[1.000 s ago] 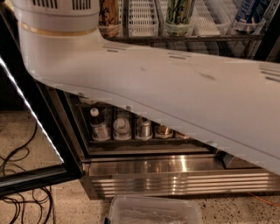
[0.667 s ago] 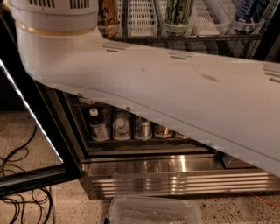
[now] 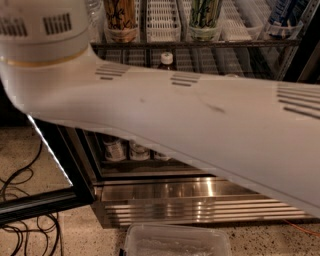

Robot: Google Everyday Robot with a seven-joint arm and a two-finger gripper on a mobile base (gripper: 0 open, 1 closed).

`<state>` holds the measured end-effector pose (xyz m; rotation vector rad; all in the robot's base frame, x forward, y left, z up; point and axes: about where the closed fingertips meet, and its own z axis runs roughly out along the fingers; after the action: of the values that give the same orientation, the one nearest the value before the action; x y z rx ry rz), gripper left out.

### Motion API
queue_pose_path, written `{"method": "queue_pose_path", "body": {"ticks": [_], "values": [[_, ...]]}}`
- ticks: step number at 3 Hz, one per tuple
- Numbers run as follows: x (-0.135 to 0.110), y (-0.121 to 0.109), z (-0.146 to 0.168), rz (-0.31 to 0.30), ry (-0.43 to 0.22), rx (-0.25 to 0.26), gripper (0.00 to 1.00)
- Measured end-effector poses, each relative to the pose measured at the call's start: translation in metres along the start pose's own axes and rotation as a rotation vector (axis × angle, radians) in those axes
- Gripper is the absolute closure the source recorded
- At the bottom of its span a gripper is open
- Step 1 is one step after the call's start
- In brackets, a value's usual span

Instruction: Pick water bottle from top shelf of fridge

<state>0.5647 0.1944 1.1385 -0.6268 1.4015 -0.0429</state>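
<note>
White robot arm (image 3: 190,120) crossing diagonally before the open fridge (image 3: 200,200). The gripper lies outside the view, so its state cannot be told. On the top shelf (image 3: 200,45), only a clear sliver of the water bottle (image 3: 95,17) shows, between the arm's joint and a can (image 3: 120,17).

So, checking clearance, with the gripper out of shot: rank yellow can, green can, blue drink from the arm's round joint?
The gripper is unseen. From the top-left joint:
1. Yellow can, beside it.
2. Green can, middle.
3. Blue drink, far right.
</note>
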Motion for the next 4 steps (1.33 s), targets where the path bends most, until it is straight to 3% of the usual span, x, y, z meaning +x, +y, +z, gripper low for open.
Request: {"method": "queue_pose_path", "body": {"ticks": [2, 4], "values": [[0.024, 0.03, -0.013, 0.09, 0.056, 0.161, 0.36], [0.05, 0.023, -0.019, 0.095, 0.104, 0.334, 0.33]]}}
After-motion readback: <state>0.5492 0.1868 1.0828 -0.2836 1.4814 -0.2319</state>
